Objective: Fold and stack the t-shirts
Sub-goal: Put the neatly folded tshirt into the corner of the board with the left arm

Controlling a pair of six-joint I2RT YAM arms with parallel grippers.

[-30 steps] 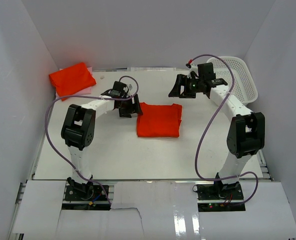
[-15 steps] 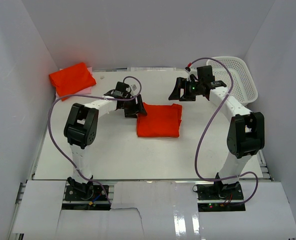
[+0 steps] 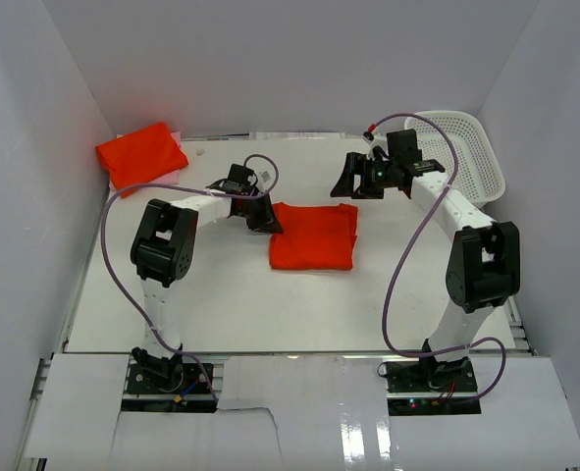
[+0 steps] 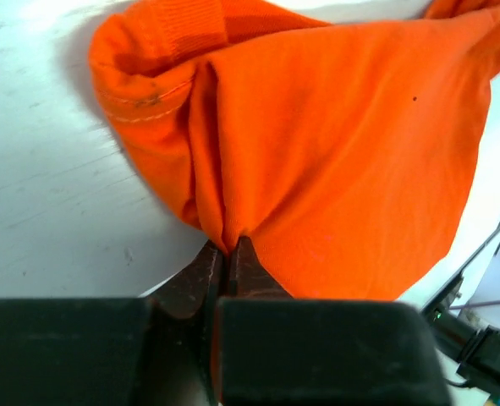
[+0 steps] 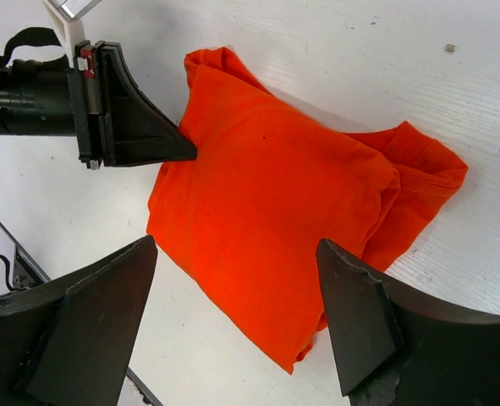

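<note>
Matt cloth t-shirt (soft, finely knit)

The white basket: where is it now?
In the top view, the basket stands at the far right corner of the table, beside the right arm.

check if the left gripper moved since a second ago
Yes, the left gripper slid right, away from the corner t-shirt, and shut on the edge of the centre t-shirt.
</note>
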